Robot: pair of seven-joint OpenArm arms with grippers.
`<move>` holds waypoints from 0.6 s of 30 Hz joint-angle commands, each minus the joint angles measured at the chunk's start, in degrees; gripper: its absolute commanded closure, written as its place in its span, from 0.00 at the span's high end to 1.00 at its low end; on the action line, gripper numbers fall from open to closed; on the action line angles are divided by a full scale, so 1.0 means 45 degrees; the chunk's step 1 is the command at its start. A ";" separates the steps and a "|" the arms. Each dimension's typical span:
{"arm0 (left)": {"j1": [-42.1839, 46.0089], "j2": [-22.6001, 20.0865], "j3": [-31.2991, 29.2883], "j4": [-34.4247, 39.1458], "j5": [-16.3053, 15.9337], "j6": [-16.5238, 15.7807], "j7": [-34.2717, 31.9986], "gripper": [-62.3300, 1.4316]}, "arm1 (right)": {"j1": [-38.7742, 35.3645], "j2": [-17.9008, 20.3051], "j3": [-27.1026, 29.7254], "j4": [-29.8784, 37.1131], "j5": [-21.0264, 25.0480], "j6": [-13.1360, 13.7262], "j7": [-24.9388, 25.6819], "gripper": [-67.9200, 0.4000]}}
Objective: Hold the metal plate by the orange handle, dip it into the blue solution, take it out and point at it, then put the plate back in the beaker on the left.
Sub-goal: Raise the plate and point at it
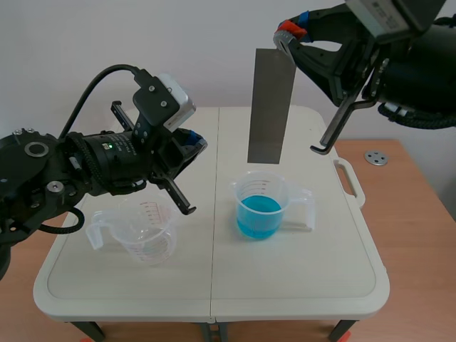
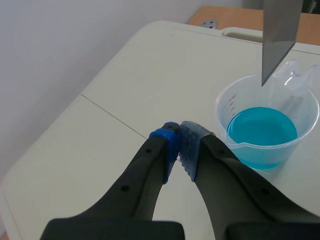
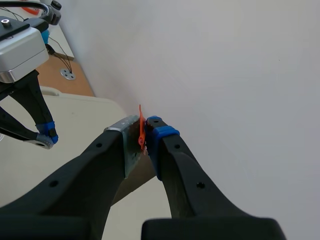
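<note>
Across the middle of the shot sits the white folding table [image 1: 299, 271], on top of a wooden desk [image 1: 413, 235]. Left arm [image 1: 64, 171] comes in low over the near-left part of the table, and the right arm [image 1: 420, 64] is raised up high at the far right.

The metal plate [image 1: 271, 107] hangs upright from the right gripper [image 1: 288, 35], straight above the beaker of blue solution [image 1: 262, 206]. Its bottom edge is just above the rim and clear of the liquid, which the left wrist view shows nicely: the plate's lower corner [image 2: 277, 35] floats over the far rim of that beaker [image 2: 265, 125].

The empty beaker [image 1: 146, 235] with red markings is on the left half of the table, under the left arm and well apart from the blue one.

The right gripper [image 3: 144, 135] is clamped on the plate's top end, with the orange handle [image 3: 141, 131] pinched between its pads. The left gripper [image 2: 179, 145] has its pads pressed together on nothing, hovering over bare table and aimed roughly toward the blue beaker.

The smallest thing is a little metal disc [image 1: 375, 157] lying on the wood beyond the table's carry handle.
</note>
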 commanded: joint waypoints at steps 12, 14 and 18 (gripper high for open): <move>-0.0243 0.0000 0.0257 0.0238 0.0000 0.0053 -0.0165 0.05 | 0.0146 0.0058 0.0097 0.0296 0.0238 0.0073 0.0146 0.02; -0.0243 0.0000 0.0306 0.0238 0.0000 -0.0330 -0.0165 0.05 | 0.0146 0.0058 0.0097 0.0296 0.0238 0.0073 0.0146 0.02; -0.0243 0.0000 0.0398 0.0238 0.0000 -0.0408 -0.0126 0.05 | 0.0146 0.0058 0.0097 0.0296 0.0238 0.0073 0.0146 0.02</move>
